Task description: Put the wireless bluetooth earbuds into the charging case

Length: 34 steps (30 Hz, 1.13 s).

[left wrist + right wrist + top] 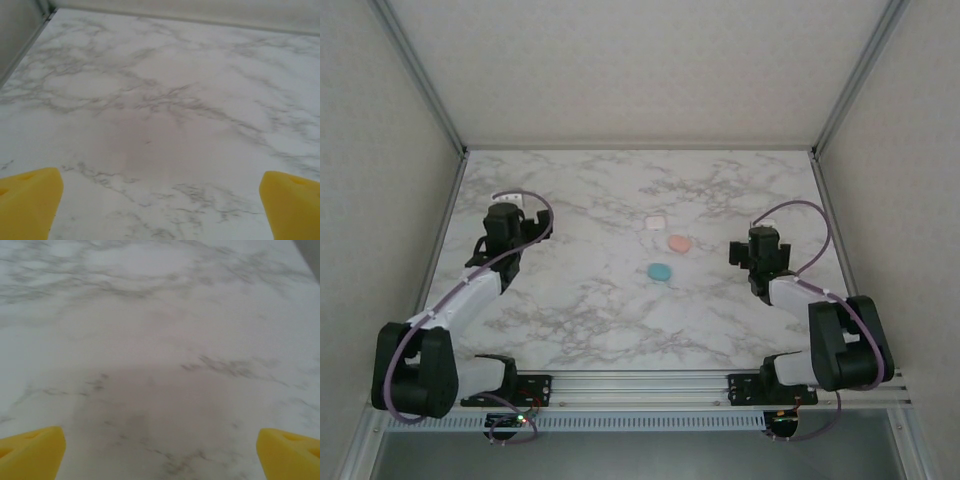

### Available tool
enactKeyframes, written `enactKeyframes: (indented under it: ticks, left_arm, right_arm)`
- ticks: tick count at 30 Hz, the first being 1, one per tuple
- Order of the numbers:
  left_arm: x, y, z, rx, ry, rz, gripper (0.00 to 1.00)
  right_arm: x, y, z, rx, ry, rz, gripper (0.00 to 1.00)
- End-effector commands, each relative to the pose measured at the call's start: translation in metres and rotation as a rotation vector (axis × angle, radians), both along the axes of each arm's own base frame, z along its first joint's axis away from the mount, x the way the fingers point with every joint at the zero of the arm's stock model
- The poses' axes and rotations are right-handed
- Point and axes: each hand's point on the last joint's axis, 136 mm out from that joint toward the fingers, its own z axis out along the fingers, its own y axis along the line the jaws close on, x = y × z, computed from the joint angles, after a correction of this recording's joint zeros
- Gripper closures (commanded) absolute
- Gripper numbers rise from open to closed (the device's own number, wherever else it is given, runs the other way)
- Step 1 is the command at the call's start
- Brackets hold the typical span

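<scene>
Three small rounded charging cases lie near the middle of the marble table: a white case [656, 221] farthest back, a pink-orange case [679, 243] beside it, and a teal case [660, 271] nearest. At this size I cannot tell whether their lids are up. The earbuds are out of view. My left gripper [508, 210] hovers over the left part of the table, well left of the cases, with its yellow fingertips [27, 202] wide apart and nothing between them. To the right of the cases my right gripper [756, 246] is open too, its yellow fingertips [30, 450] spread over bare marble.
The marble tabletop [590, 300] is bounded by white walls and metal frame posts [440, 230] at left, right and back. The arm bases sit on a rail [640, 385] along the near edge. Purple cables loop over both wrists.
</scene>
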Motion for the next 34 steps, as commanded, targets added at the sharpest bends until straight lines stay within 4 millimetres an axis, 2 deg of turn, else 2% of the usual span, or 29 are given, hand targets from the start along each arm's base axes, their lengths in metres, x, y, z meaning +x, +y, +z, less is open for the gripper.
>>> enactKeyframes:
  ticks: [1,4,5,8,11,12,13,15,19,34]
  left_arm:
    - [0.01,0.023,-0.004,0.037,-0.082,0.062,0.0]
    - [0.013,0.025,-0.021,0.022,-0.094,0.037,0.0]
    - [0.015,0.026,-0.025,0.013,-0.093,0.037,0.0]
    - [0.015,0.019,-0.039,-0.007,-0.082,-0.014,0.0]
    - [0.012,0.01,-0.054,-0.016,-0.113,-0.077,0.0]
    - [0.012,0.009,-0.064,-0.018,-0.115,-0.083,0.0]
    - [0.012,0.015,-0.064,-0.026,-0.145,-0.048,0.0]
    - [0.013,0.022,-0.065,-0.048,-0.129,-0.03,0.0]
    - [0.013,0.025,-0.065,0.0,-0.124,0.017,0.0]
    - [0.013,0.023,-0.065,-0.003,-0.122,0.008,0.0]
  right_arm:
    - [0.029,0.028,0.038,0.02,-0.218,0.198,0.01]
    - [0.034,0.029,0.043,0.12,-0.254,0.228,0.01]
    - [0.026,0.032,0.03,0.135,-0.255,0.258,0.01]
    - [0.022,0.028,0.028,0.153,-0.279,0.255,0.01]
    - [0.026,0.021,0.017,0.146,-0.295,0.213,0.01]
    - [0.031,0.009,0.015,0.138,-0.283,0.129,0.01]
    - [0.034,-0.002,0.011,0.133,-0.228,0.061,0.01]
    - [0.034,-0.006,0.013,0.14,-0.247,0.046,0.01]
    - [0.034,-0.006,0.013,0.134,-0.253,0.044,0.01]
    - [0.034,-0.005,0.013,0.137,-0.25,0.048,0.01]
